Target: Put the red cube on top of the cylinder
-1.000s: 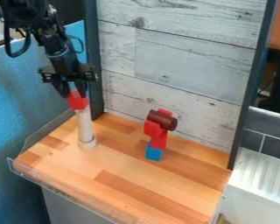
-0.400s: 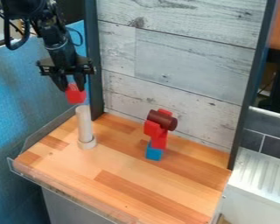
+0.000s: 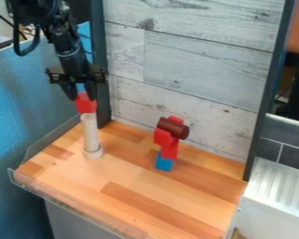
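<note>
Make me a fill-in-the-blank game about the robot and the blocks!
1. The cube at the gripper is coloured ____.
2. Between that cube and the pale cylinder, the higher one is the ____.
3. The block touching the table is coloured ____.
4. The dark reddish-brown cylinder lies on its ____.
Missing words: red; cube; blue; side.

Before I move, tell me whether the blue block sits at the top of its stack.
No, the blue block is at the bottom, beneath the red blocks.
</note>
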`<state>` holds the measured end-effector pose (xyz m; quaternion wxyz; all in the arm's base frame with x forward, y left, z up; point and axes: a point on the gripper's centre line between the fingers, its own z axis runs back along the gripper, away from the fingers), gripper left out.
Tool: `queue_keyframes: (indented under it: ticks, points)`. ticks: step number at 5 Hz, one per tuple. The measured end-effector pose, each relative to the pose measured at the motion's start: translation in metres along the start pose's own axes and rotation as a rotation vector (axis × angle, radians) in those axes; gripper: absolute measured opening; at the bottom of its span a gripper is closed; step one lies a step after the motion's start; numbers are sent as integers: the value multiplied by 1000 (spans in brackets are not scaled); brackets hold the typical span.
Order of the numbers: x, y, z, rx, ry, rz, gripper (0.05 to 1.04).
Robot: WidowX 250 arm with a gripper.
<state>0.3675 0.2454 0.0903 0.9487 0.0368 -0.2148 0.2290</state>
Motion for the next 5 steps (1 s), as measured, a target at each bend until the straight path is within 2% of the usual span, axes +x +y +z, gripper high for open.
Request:
queue_keyframes:
  ticks: [1,3,5]
  points:
    - [-5,-6,-13,8,29,-11,507]
    - [-1,-4,-16,30,22,-6,507]
    - [5,-4,-10,28,23,2,507]
